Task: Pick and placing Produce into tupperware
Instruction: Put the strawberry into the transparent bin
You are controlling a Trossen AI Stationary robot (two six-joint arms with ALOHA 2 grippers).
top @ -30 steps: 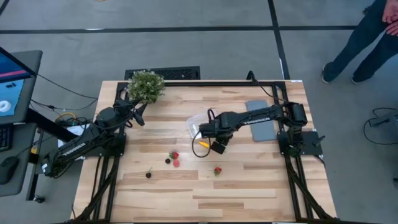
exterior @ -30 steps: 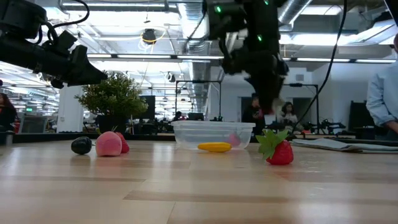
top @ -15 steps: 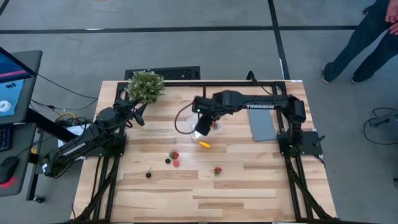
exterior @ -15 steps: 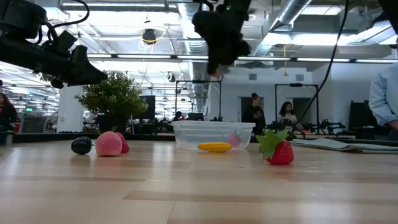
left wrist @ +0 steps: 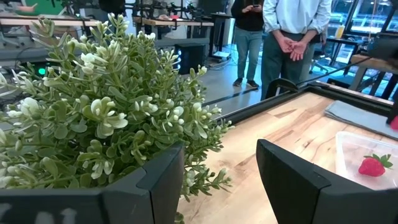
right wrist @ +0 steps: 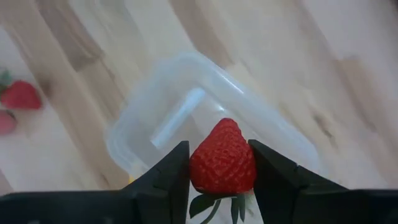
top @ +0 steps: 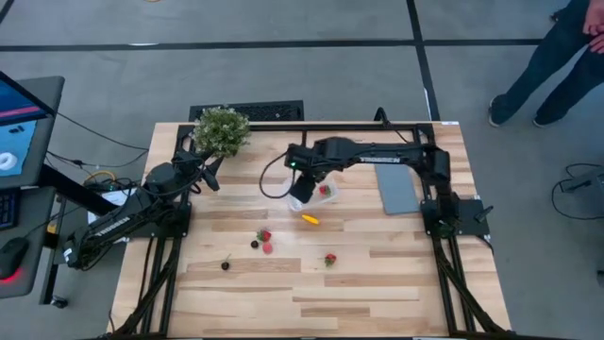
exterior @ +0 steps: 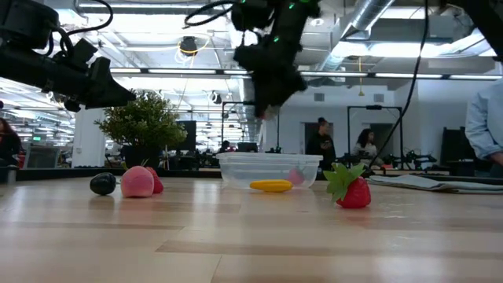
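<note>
The clear tupperware [top: 319,195] sits mid-table with one red strawberry [top: 326,190] inside; the left wrist view shows that berry [left wrist: 372,165] too. My right gripper [top: 302,185] hovers above the tub's left end, shut on another strawberry [right wrist: 222,163]. On the table lie the yellow-orange piece [top: 310,218], two strawberries [top: 265,241], a round pink fruit and two dark berries [top: 254,244] [top: 226,265]. My left gripper [top: 209,176] waits open beside the potted plant [top: 222,130]. My right gripper pinches the strawberry by its red sides [right wrist: 198,168] between the two fingers, from above and pointing down. The berry is lifted clear over the tub [right wrist: 186,112], its pointed tip away from the wrist and its green top [right wrist: 211,205] back between the fingers.
A flat grey slab [top: 396,189] lies right of the tub. The bushy plant stands at the far left corner. Bare wood spreads along the near edge [top: 311,302]. A person [top: 552,57] stands beyond the far right corner, and others show in the room behind.
My right gripper has risen from low over the table near the yellow piece and swung toward the far left, ending high above the tub's left end with the strawberry in its fingers. The loose fruit and the tub have stayed put.
</note>
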